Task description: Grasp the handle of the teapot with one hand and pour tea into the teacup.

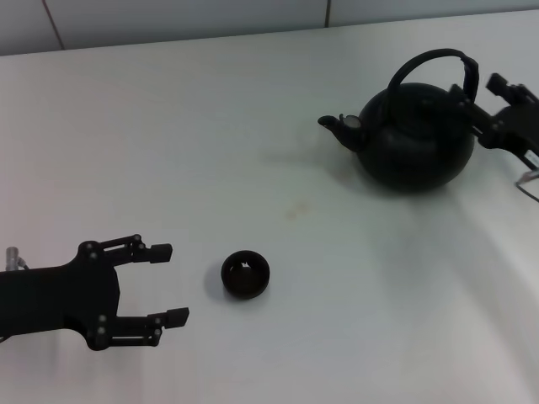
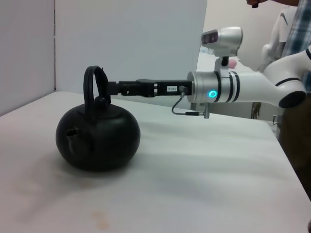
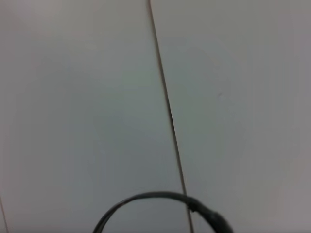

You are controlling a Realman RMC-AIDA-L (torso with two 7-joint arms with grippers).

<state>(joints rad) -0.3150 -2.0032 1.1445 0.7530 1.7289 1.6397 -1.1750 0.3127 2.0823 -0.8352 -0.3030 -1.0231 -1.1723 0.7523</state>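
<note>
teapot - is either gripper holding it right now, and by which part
No: the right gripper is at the handle of the teapot, but open and not holding it. The left gripper is open, holding nothing, beside the teacup.

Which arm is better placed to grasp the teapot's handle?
Right. Its end effector is already at the handle of the teapot; the left end effector sits open by the teacup.

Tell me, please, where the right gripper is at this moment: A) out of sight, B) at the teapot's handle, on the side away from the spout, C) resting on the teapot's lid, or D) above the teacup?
B: the right gripper reaches the handle of the teapot opposite the spout, far from the teacup; the open left gripper sits beside that cup.
</note>
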